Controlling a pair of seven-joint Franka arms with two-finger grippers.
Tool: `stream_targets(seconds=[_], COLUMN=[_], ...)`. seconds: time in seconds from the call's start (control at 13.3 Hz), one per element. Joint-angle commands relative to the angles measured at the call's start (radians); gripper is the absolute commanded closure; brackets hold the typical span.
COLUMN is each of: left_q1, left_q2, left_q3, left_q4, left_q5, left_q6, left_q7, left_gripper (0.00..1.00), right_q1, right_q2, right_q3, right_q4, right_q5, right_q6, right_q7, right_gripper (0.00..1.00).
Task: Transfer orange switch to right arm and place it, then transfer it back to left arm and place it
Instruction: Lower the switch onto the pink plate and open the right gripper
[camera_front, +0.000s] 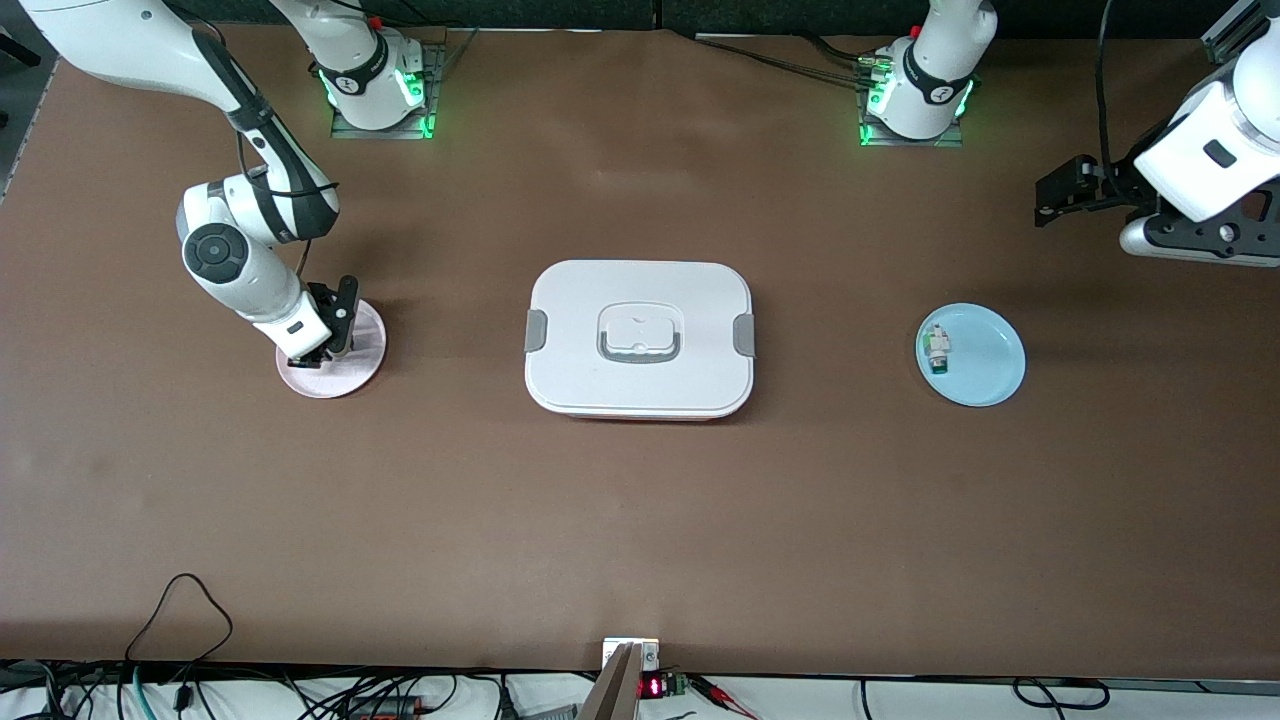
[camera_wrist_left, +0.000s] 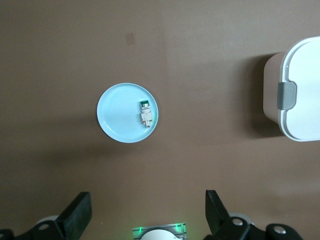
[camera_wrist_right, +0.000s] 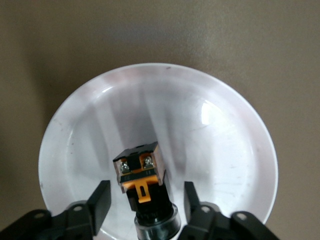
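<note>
On the brown table (camera_front: 640, 520) the orange switch (camera_wrist_right: 142, 187) lies on the pink plate (camera_front: 362, 365) between the right gripper (camera_wrist_right: 145, 200)'s parted fingers (untouched by either). The left gripper (camera_wrist_left: 147, 212) waits spread wide above the table near the blue plate (camera_front: 985, 365); the box (camera_front: 640, 340) sits midway.

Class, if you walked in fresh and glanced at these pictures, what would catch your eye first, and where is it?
The big white box at the table's middle stands out first. Toward the right arm's end, the right gripper sits low over a pale pink plate, its fingers apart around the orange switch. A blue plate lies toward the left arm's end.
</note>
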Motion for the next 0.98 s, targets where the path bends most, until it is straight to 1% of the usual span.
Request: stream_targets(seconds=[0.0,0.08,0.15,0.38,0.6,0.75,0.83,0.9], left_q1=[-0.033,-0.037,-0.043,-0.048,-0.045,-0.039,-0.039,-0.037], left_q2=[-0.027,-0.040,-0.047,-0.051,-0.045,-0.037,-0.036,-0.036], left_q3=[0.055,0.058,0.058,0.056,0.055,0.053,0.053,0.053], left_q4=[-0.029,-0.038,-0.049,-0.051,-0.052,-0.044,-0.044,-0.046], left_q5=[-0.010,-0.013,-0.012,-0.009,-0.013,-0.018,-0.025,-0.030], left_q6=[0.012,0.012,0.011,0.012,0.008,0.009,0.011,0.011], left_q7=[0.047,0.029,0.009,0.006,0.003,0.001,-0.003,-0.020], left_gripper=[0.00,0.00,0.00,0.00,0.00,0.00,0.00,0.00], right_q1=[0.003,0.009,0.020,0.060,0.049,0.048,0.048,0.048], right_q2=[-0.062,-0.088,-0.105,-0.108,-0.110,-0.125,-0.133,-0.147], right_q3=[0.007,0.009,0.010,0.010,0.007,0.007,0.007,0.007], right_q4=[0.013,0.026,0.064,0.220,0.309,0.340,0.369,0.397], right_q5=[0.012,0.052,0.101,0.211,0.346,0.386,0.393,0.396], right_q6=[-0.058,-0.078,-0.110,-0.255,-0.320,-0.365,-0.395,-0.441], right_q7=[0.055,0.087,0.093,0.099,0.101,0.104,0.133,0.209], right_gripper=[0.00,0.00,0.00,0.00,0.00,0.00,0.00,0.00])
